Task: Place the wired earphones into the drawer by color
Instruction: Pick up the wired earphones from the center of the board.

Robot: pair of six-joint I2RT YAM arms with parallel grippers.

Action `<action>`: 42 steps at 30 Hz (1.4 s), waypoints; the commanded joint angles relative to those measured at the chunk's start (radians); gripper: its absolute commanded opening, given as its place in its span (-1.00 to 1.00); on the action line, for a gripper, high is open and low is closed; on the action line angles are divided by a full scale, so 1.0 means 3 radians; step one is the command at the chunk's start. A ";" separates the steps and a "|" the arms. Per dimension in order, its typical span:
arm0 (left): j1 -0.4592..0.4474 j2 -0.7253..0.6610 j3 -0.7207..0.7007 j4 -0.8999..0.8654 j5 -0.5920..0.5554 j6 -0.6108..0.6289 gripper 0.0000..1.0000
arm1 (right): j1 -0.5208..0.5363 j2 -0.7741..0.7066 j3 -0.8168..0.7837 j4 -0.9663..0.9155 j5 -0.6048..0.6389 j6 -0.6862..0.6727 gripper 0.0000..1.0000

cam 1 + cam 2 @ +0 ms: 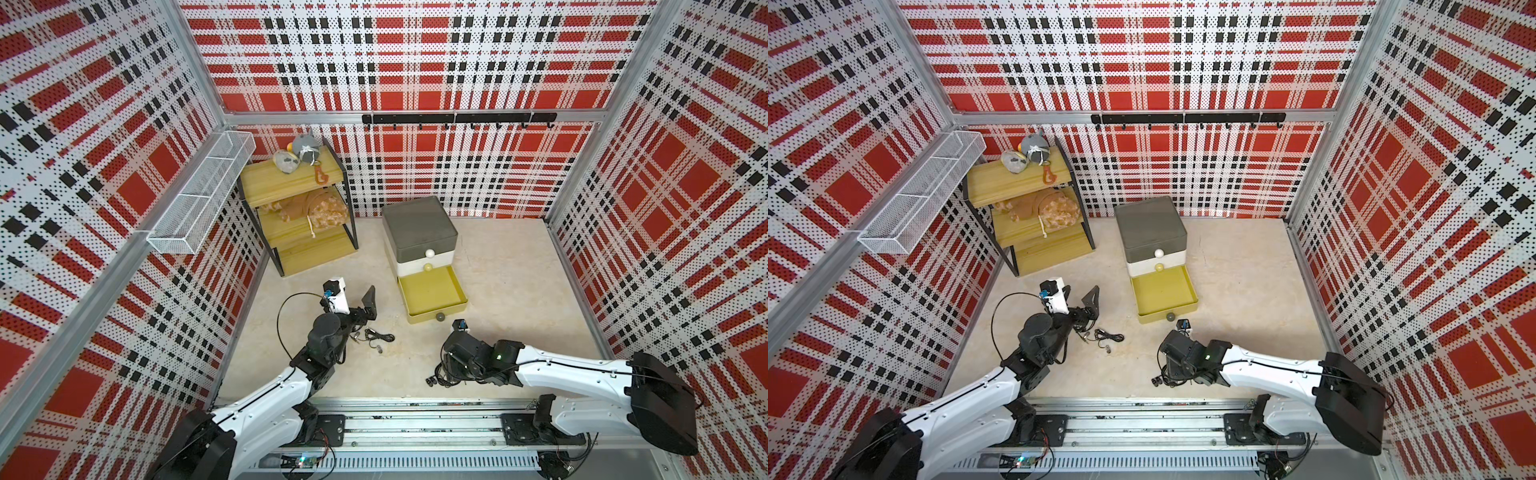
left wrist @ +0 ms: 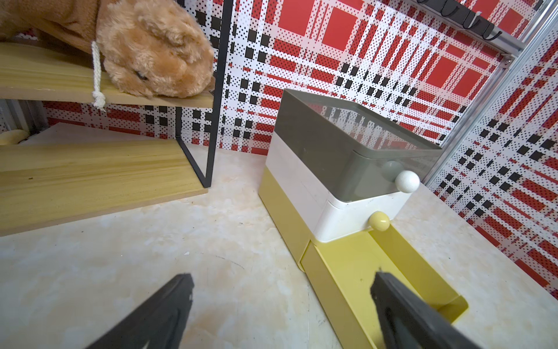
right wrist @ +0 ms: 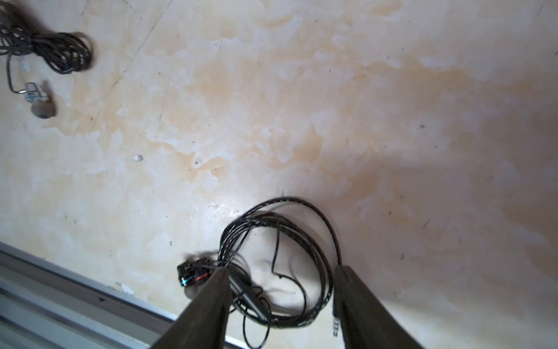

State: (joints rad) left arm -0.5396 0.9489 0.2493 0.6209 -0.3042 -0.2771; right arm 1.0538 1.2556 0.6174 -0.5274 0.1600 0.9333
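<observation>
In both top views the drawer (image 1: pixel 419 232) stands mid-worktop (image 1: pixel 519 291), its mustard tier (image 1: pixel 430 295) pulled out. One black earphone bundle (image 1: pixel 376 336) lies by my left arm. Left wrist view: my left claw (image 2: pixel 280 276) gapes wide, empty. Right wrist view: my right claw (image 3: pixel 282 270) straddles another black earphone coil (image 3: pixel 235 229) (partly open, not clamped).

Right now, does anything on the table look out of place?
The mustard drawer stands open, empty; one black earphone bundle lies loose by the left arm, earbud trailing; a second bundle lies within the open right gripper.
</observation>
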 commanded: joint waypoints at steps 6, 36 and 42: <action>0.0024 -0.0003 -0.0033 0.0074 -0.0029 -0.0002 0.98 | 0.0041 0.0232 0.0105 -0.0099 0.0133 -0.0007 0.06; 0.0035 0.0003 -0.0039 0.0078 -0.0046 -0.0009 0.98 | 0.0041 0.0570 0.0114 -0.0126 0.0203 -0.0011 -0.73; 0.0035 -0.0003 -0.0044 0.0075 -0.0042 -0.0014 0.98 | 0.0040 0.0506 0.0125 -0.0139 0.0253 -0.0007 -0.88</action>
State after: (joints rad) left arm -0.5369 0.9531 0.2474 0.6209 -0.3073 -0.2813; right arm 1.0603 1.4044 0.6468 -0.5518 0.2329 0.9325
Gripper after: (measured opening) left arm 0.990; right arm 0.098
